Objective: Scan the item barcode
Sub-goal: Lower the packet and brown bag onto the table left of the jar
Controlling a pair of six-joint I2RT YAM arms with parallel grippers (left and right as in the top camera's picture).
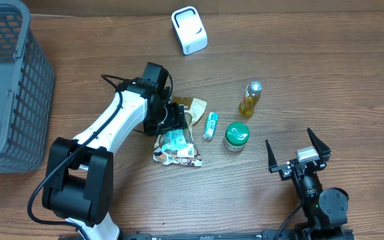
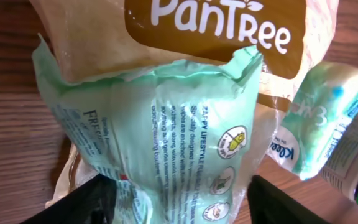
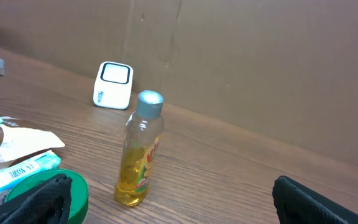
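Observation:
A crumpled mint-green pouch [image 2: 173,124] with small print fills the left wrist view, lying partly over a tan "PanTree" packet [image 2: 216,25]. My left gripper [image 2: 179,202] is low over it, one black finger on each side of the pouch's lower end, the jaws apart. From overhead the left gripper [image 1: 171,119] covers the top of the pouch [image 1: 177,143]. The white barcode scanner [image 1: 189,30] stands at the far middle of the table. My right gripper [image 1: 297,150] rests open at the front right, holding nothing.
A white-and-teal tube [image 1: 210,125], a green-lidded jar [image 1: 236,136] and a small bottle of yellow oil [image 1: 250,99] sit right of the pouch. A grey mesh basket [image 1: 5,87] stands at the left edge. The oil bottle [image 3: 140,152] stands ahead of the right gripper.

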